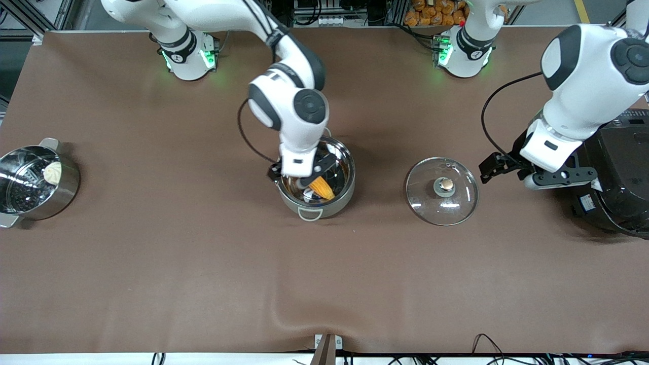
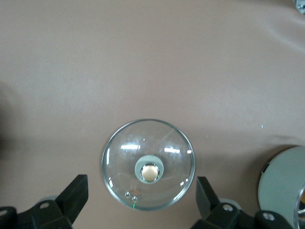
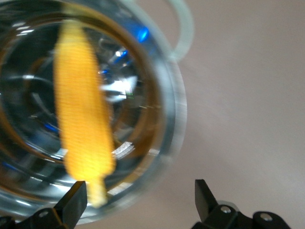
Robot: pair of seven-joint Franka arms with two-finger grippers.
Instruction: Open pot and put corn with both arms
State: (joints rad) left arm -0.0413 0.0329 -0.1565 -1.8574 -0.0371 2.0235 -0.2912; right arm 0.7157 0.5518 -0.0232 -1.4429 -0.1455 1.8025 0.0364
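Note:
The shiny steel pot (image 1: 335, 205) stands open in the middle of the table, its lid off. The yellow-orange corn (image 1: 321, 187) lies inside it, tilted; it also shows in the right wrist view (image 3: 83, 119) within the pot's rim (image 3: 167, 95). My right gripper (image 1: 303, 178) hangs over the pot, open and empty (image 3: 139, 187). The glass lid (image 1: 442, 203) with its copper knob lies flat on the table beside the pot, toward the left arm's end. My left gripper (image 1: 560, 177) is open and empty, above the table beside the lid (image 2: 147, 138).
A steel steamer pot (image 1: 20, 203) with a white bun (image 1: 52, 172) stands at the right arm's end. A large black rice cooker (image 1: 618, 182) stands at the left arm's end, close under the left arm. The pot's wall also shows in the left wrist view (image 2: 281, 186).

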